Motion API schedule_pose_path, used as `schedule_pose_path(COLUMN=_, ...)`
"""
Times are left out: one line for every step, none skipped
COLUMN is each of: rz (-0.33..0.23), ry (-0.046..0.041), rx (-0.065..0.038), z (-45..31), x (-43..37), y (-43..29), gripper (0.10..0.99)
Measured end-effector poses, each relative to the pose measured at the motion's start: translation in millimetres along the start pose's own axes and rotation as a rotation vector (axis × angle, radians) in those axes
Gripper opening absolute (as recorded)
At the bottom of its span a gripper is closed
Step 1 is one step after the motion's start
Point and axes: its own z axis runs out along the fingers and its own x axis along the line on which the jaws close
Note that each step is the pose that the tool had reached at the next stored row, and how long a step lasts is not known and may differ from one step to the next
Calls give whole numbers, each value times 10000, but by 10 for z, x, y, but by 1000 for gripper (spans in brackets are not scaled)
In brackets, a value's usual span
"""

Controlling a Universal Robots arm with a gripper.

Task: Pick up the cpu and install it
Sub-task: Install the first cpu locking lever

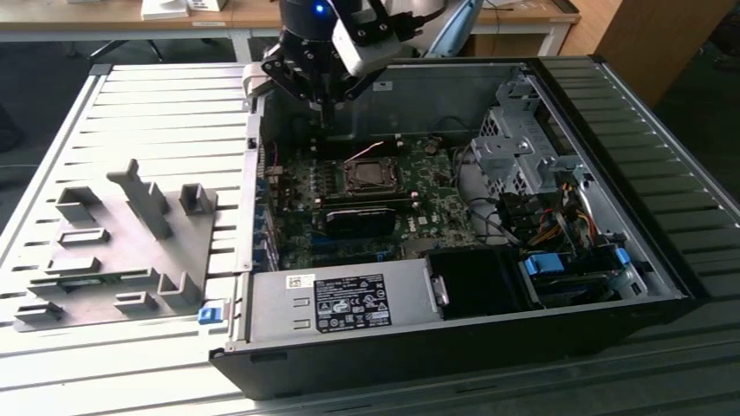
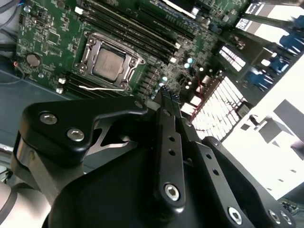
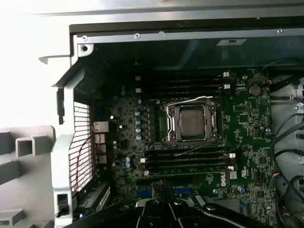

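Observation:
The cpu lies flat in the dark socket frame on the green motherboard, inside the open computer case. Its silvery-grey top shows in both wrist views, framed by the socket and a thin wire lever. My gripper hangs above the case's back left corner in the exterior view, well above the board and off to the side of the cpu. Its black fingers lie pressed together with nothing between them. The gripper is shut and empty.
A grey fixture plate with upright blocks lies on the slatted table at the exterior view's left. Inside the case are a power supply, a metal drive cage and cable bundles. Memory slots flank the socket.

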Motion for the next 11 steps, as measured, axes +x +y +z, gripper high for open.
schedule_pose_path(rz=-1, ry=7, rx=0, z=11, x=-14, y=1, gripper=106)
schedule_pose_path(rz=-1, ry=12, rx=0, z=22, x=-25, y=2, gripper=106)
schedule_pose_path(rz=-1, ry=15, rx=1, z=28, x=-33, y=4, gripper=106)
schedule_pose_path(rz=0, ry=16, rx=3, z=33, x=-36, y=8, gripper=106)
schedule_pose_path(rz=0, ry=17, rx=3, z=40, x=-41, y=13, gripper=106)
schedule_pose_path(rz=1, ry=17, rx=2, z=47, x=-45, y=20, gripper=106)
schedule_pose_path(rz=0, ry=18, rx=2, z=57, x=-48, y=25, gripper=106)
schedule_pose_path(rz=1, ry=18, rx=2, z=66, x=-51, y=31, gripper=106)
schedule_pose_path(rz=0, ry=18, rx=1, z=77, x=-55, y=38, gripper=106)
schedule_pose_path(rz=-1, ry=20, rx=2, z=87, x=-59, y=44, gripper=106)
schedule_pose_path(rz=0, ry=22, rx=3, z=99, x=-66, y=52, gripper=106)
